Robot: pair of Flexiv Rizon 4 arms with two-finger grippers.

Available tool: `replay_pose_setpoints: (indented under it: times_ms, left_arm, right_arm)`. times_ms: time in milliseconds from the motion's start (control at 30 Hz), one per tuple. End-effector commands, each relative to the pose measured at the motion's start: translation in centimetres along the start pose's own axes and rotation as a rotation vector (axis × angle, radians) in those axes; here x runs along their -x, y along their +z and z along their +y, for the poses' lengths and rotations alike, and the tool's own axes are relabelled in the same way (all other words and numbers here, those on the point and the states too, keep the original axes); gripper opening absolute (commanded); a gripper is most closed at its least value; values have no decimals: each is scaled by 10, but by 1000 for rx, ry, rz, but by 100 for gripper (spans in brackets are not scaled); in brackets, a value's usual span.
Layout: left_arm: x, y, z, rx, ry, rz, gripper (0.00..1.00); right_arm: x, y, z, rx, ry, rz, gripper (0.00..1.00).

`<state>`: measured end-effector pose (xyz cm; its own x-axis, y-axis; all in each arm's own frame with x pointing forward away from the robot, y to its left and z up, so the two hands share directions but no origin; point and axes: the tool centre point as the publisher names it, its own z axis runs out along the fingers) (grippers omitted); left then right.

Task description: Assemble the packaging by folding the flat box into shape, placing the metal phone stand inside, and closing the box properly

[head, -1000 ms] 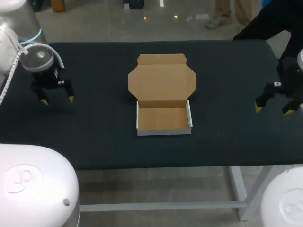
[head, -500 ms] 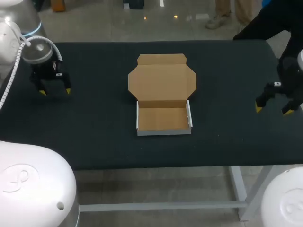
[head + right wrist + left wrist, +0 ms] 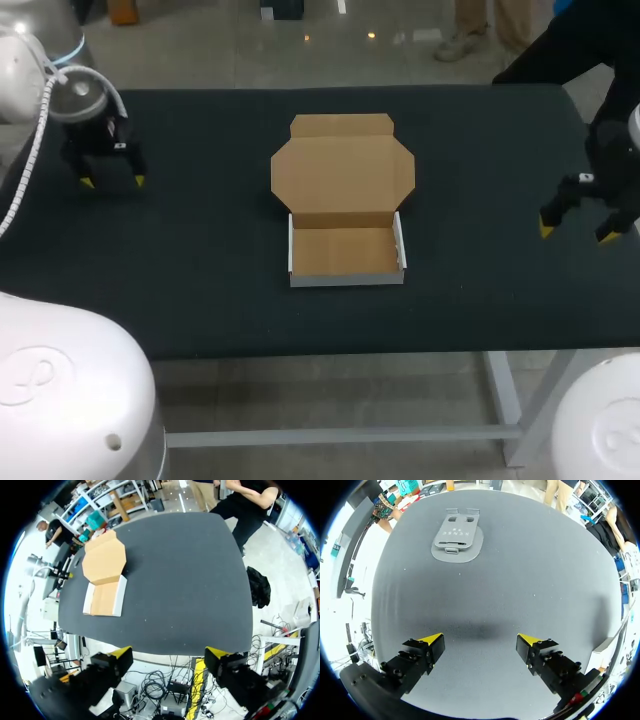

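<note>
Dark table [image 3: 480, 300], cardboard box [image 3: 345, 252] in the middle of it: tray folded up and empty, lid [image 3: 343, 175] laid flat open on the box's far side. Left gripper [image 3: 110, 182] hangs well out to the box's left, fingers wide apart, holding nothing. Right gripper [image 3: 572, 230] is well out to the box's right, also spread and empty. Metal phone stand [image 3: 456, 541] shows only in the left wrist view, lying flat on the table ahead of the left gripper, apart from it and a bit toward one finger's side. So it is not in the box, and the left arm is clearly the nearer one. The stand's long axis runs away from the gripper, across the line between the two fingers. Pickup likely needs a reach forward, then a close across the narrow width
</note>
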<state>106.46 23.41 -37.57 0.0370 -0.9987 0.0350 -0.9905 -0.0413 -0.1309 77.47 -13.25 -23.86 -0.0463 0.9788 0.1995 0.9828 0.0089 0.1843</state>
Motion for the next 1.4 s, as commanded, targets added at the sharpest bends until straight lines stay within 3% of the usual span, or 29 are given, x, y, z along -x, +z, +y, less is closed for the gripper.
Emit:
replay_pose_setpoints:
  times_ms: [33,1400]
  left_arm:
    - [6,7,-12,39,2,5,100]
    - [40,24,-44,48,50,22,100]
  right_arm:
    - [0,-1,0,-4,1,-3,100]
    - [0,-1,0,-4,1,-3,100]
